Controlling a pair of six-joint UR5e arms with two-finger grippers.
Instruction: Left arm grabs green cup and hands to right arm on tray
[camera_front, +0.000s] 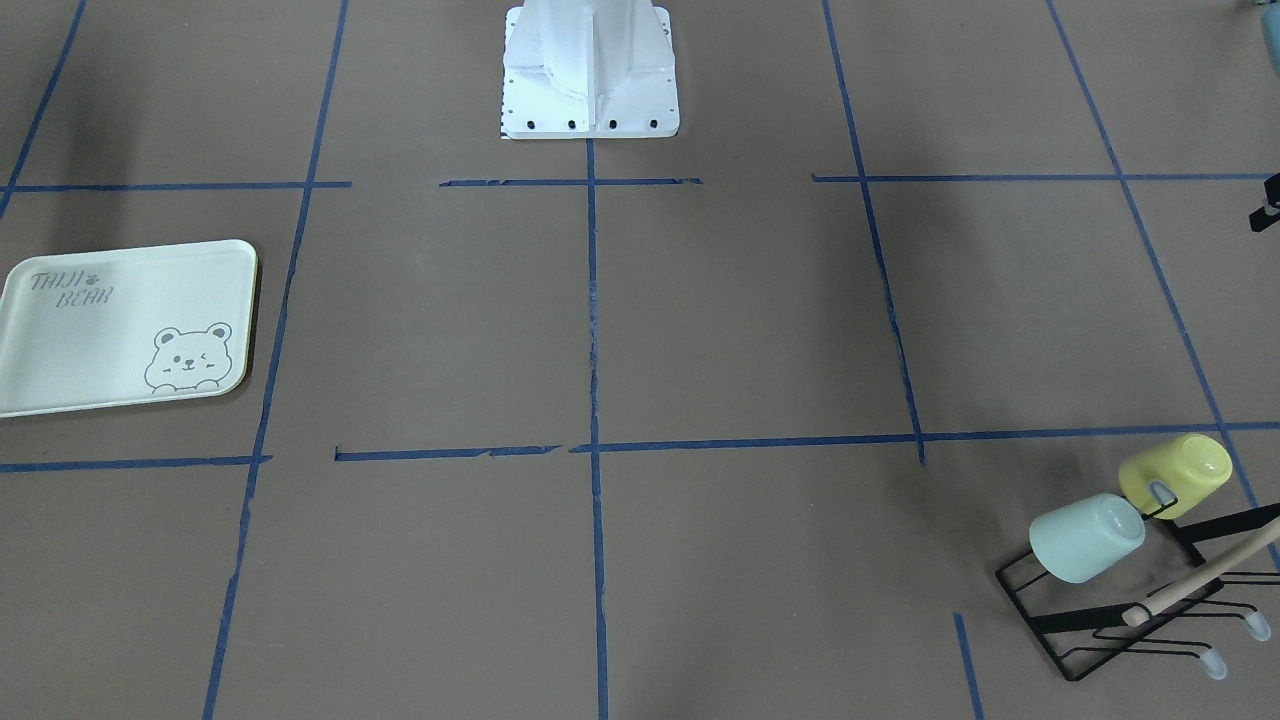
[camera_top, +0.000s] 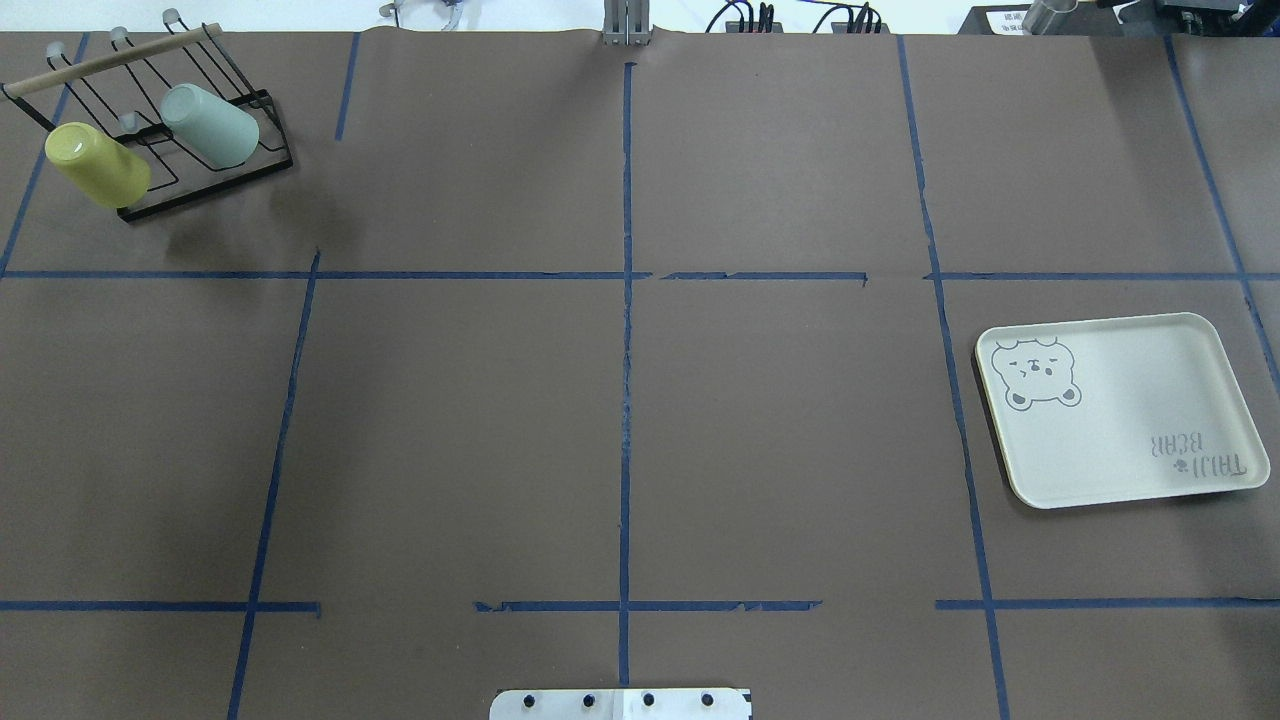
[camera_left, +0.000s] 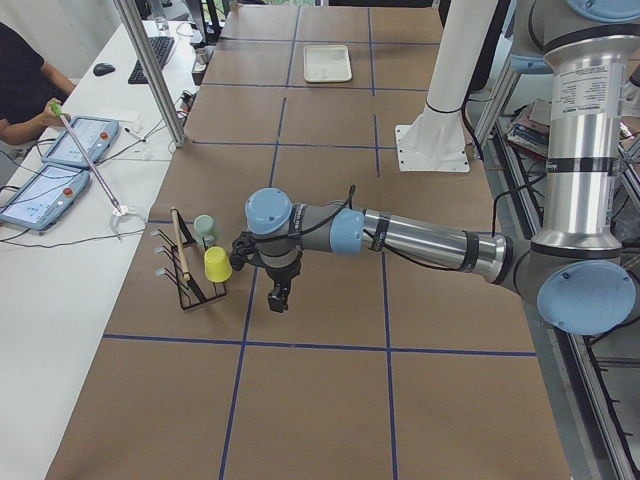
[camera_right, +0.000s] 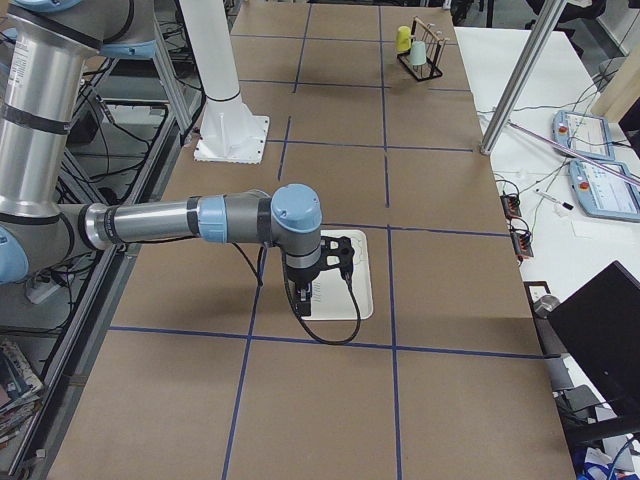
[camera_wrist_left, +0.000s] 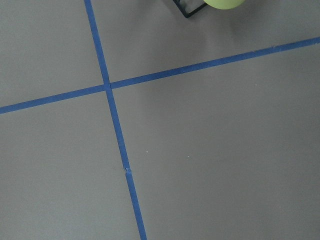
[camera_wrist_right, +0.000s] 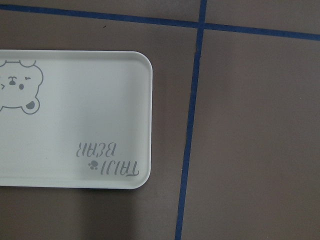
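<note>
The green cup (camera_front: 1085, 538) hangs mouth-down on a peg of a black wire rack (camera_front: 1090, 625), next to a yellow cup (camera_front: 1175, 475); it also shows in the overhead view (camera_top: 210, 125) and the left view (camera_left: 206, 229). The tray (camera_top: 1120, 410) lies flat with nothing on it. My left gripper (camera_left: 278, 298) hangs above the table a little beside the rack, pointing down. My right gripper (camera_right: 305, 300) hangs just beside the tray (camera_right: 352, 290). Both grippers show only in the side views, and both are open.
The rack (camera_top: 205, 190) has a wooden bar (camera_top: 110, 58) and several capped pegs. The left wrist view shows the yellow cup's edge (camera_wrist_left: 225, 3) and blue tape lines. The robot's white base (camera_front: 590, 70) stands at the middle of one table edge. An operator (camera_left: 25, 90) sits at the side desk.
</note>
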